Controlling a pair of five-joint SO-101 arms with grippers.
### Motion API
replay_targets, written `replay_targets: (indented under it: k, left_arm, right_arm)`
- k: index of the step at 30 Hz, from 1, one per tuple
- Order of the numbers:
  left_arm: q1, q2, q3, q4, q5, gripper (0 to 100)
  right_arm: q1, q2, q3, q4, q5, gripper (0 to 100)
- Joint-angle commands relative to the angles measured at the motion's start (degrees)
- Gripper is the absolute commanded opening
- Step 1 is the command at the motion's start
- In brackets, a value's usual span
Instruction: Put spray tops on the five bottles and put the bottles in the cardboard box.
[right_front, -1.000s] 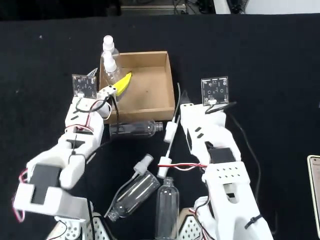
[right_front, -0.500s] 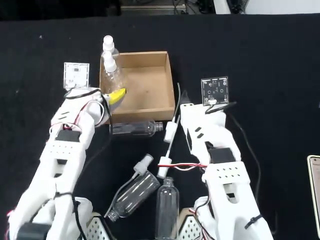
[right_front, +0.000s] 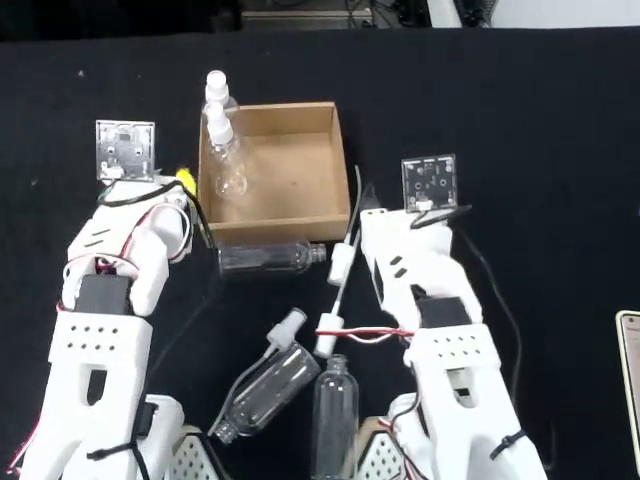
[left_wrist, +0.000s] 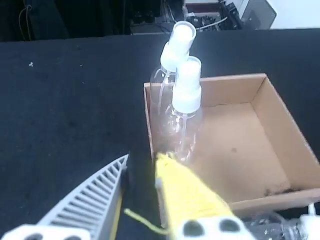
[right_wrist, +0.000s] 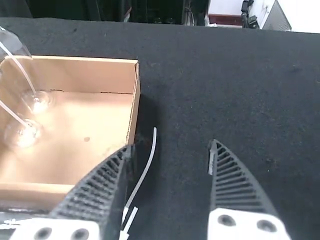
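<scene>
The cardboard box (right_front: 300, 200) (left_wrist: 280, 120) (right_wrist: 75, 67) sits at the table's back centre. Two clear bottles with white spray tops, one (right_front: 226, 160) (left_wrist: 183, 115) and another (right_front: 216, 92) (left_wrist: 176, 42), lean against its left wall inside. My left gripper (right_front: 186, 182) (left_wrist: 142, 159) is nearly shut just outside that wall, holding nothing. My right gripper (right_front: 364, 195) (right_wrist: 171, 147) is open off the box's right front corner, over a loose spray top's tube (right_wrist: 144, 167). An uncapped bottle (right_front: 270, 258) lies in front of the box.
Near the front lie a slanted bottle (right_front: 265, 388) with a spray top (right_front: 283, 330) at its end, and another uncapped bottle (right_front: 335, 410). Two loose spray tops, one (right_front: 343, 262) and a second (right_front: 328, 335), lie between the arms. Black cloth covers the table.
My left gripper let go of the nearer bottle in the box and drew back to the left, out over the box's wall. The right arm has not moved.
</scene>
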Motion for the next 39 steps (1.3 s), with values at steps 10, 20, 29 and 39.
replay_targets:
  k: [10,20,29,39]
  left_arm:
    - [-3.91,24.62,-19.65,11.69,2.64,25]
    - [-3.91,41.32,-28.79,13.27,2.64,24]
    - [-3.82,45.63,-28.18,9.85,2.64,24]
    - [-0.48,46.68,-26.77,9.85,5.36,24]
  right_arm:
    - [1.49,-1.89,-0.31,-1.76,-0.09,20.8]
    - [1.49,-1.89,-0.31,-1.76,-0.09,20.8]
    - [1.41,-1.98,-0.31,-1.76,-0.18,20.8]
    - [0.00,0.22,-10.51,10.73,-6.24,20.8]
